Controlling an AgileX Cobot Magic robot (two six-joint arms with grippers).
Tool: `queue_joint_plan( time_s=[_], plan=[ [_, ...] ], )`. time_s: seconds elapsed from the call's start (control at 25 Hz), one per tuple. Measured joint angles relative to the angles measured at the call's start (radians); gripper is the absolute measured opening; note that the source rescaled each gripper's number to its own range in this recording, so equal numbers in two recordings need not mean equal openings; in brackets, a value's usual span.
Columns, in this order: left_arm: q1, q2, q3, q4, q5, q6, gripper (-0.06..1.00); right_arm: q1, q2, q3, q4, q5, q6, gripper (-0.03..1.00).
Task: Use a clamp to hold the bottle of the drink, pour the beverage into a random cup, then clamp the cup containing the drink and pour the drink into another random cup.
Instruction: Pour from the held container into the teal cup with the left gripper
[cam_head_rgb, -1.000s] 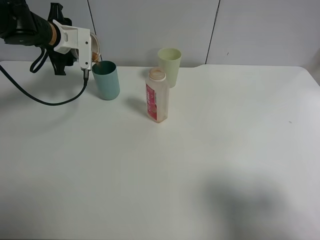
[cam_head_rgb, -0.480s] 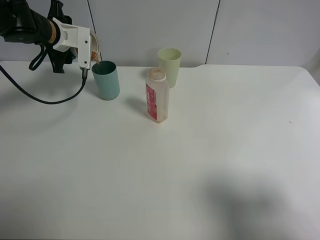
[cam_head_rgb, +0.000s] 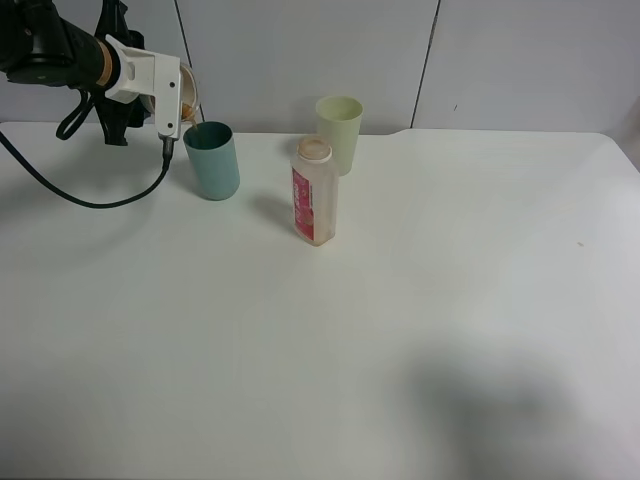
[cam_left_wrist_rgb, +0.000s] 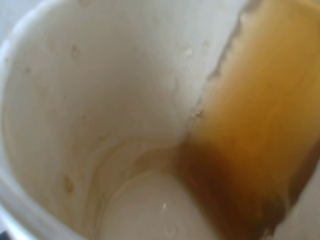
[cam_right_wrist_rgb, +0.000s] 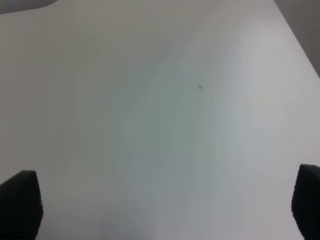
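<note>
A white plastic cup (cam_head_rgb: 186, 98), streaked inside with dark brown liquid (cam_left_wrist_rgb: 250, 135), is held tipped in the closed left pincer (cam_head_rgb: 172, 100) above a teal cup (cam_head_rgb: 212, 160); the right pincer (cam_right_wrist_rgb: 165, 210) is spread wide.

On the table (cam_head_rgb: 420, 330), the bottle (cam_head_rgb: 314, 192) stands in front of one cup (cam_head_rgb: 340, 132); another cup (cam_head_rgb: 212, 160) sits left, under a tipped cup (cam_head_rgb: 186, 100).

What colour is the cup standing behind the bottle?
Pale green cup, behind the bottle; clearest in the exterior high view.
</note>
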Motion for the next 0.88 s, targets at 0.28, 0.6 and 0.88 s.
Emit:
queue_joint_plan(
  time_s=[0.28,0.6,0.88],
  plan=[
    [0.0,0.0,0.0,0.015,0.0,0.0,0.0,0.0,0.0,0.0,0.0,0.0,0.0,1.0],
    [0.0,0.0,0.0,0.041,0.0,0.0,0.0,0.0,0.0,0.0,0.0,0.0,0.0,1.0],
    [0.0,0.0,0.0,0.078,0.0,0.0,0.0,0.0,0.0,0.0,0.0,0.0,0.0,1.0]
  ],
)
